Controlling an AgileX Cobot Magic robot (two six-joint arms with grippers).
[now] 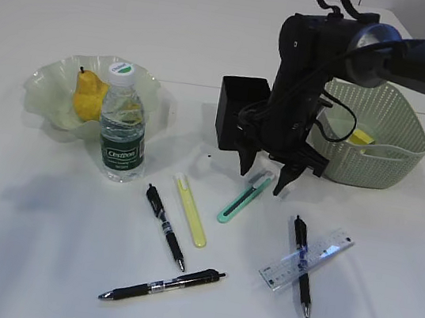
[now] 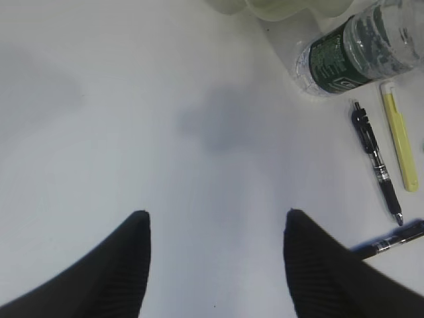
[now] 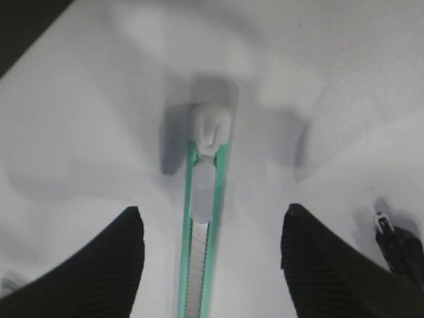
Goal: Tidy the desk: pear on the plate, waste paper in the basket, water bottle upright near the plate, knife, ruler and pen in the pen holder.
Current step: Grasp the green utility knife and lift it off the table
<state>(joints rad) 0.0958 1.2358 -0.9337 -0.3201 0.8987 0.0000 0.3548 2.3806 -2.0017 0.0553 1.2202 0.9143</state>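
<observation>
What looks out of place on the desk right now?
One black pen lies crossed over the clear ruler at front right, touching it. Two more pens and both utility knives lie scattered; nothing looks spilled or damaged.

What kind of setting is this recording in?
Probably a staged desk-tidying setup on a plain white table: pens, a ruler and a green utility knife lie scattered beside a black pen holder and a woven basket.

The exterior view looks down at a slant from the near side across the whole table [image 1: 37, 261]. The left wrist view faces down, sharing the water bottle [image 2: 358, 53]. The right wrist view sits close above the green knife [image 3: 202, 245], shared with the exterior.
</observation>
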